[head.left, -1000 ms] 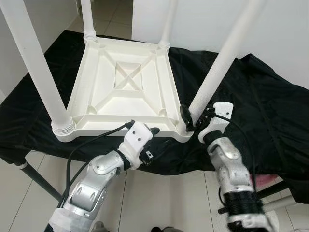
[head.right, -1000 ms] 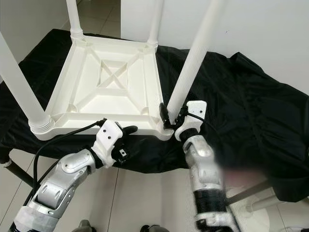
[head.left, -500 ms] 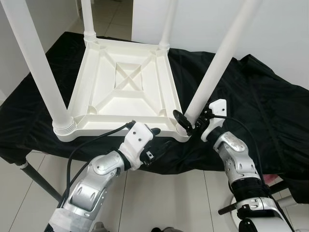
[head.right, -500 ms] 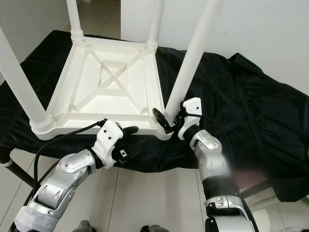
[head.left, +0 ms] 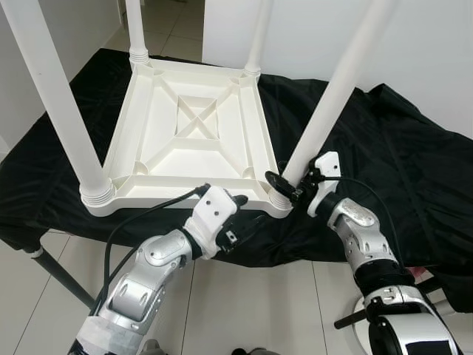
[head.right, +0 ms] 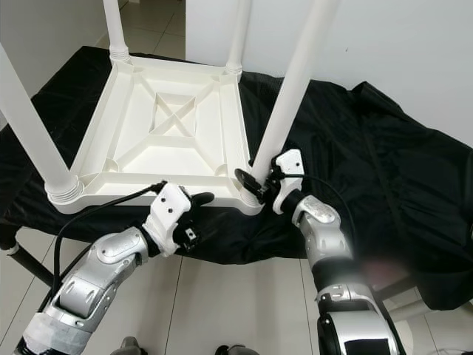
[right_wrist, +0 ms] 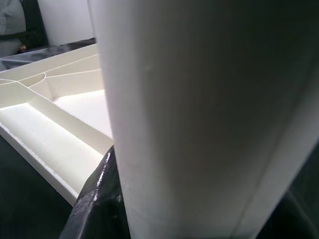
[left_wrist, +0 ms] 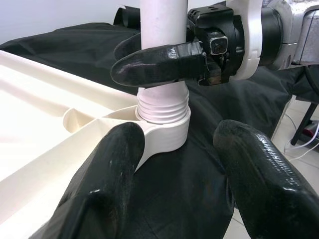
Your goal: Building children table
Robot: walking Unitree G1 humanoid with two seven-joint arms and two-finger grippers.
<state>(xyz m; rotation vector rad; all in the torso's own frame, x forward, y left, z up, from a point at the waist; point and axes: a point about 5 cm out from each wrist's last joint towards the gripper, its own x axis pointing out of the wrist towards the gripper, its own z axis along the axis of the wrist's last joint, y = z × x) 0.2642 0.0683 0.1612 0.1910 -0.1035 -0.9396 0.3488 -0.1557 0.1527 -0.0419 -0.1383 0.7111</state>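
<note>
While left hand [head.left: 238,209] hovers spread — right hand [head.left: 290,186] grips leg [head.left: 334,87].

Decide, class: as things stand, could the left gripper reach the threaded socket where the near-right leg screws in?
Probably yes. The left gripper hovers open beside the table top's near edge, and in the left wrist view the socket sits between its fingers, unobstructed. The right gripper clamps the leg above.

We count one upturned tabletop [head.left: 188,144], four white legs [head.left: 55,96] standing in its corners, one black cloth [head.left: 414,170] on the bench, and two tools, left [head.left: 238,203] and right [head.left: 284,185]; nothing else seems countable.
</note>
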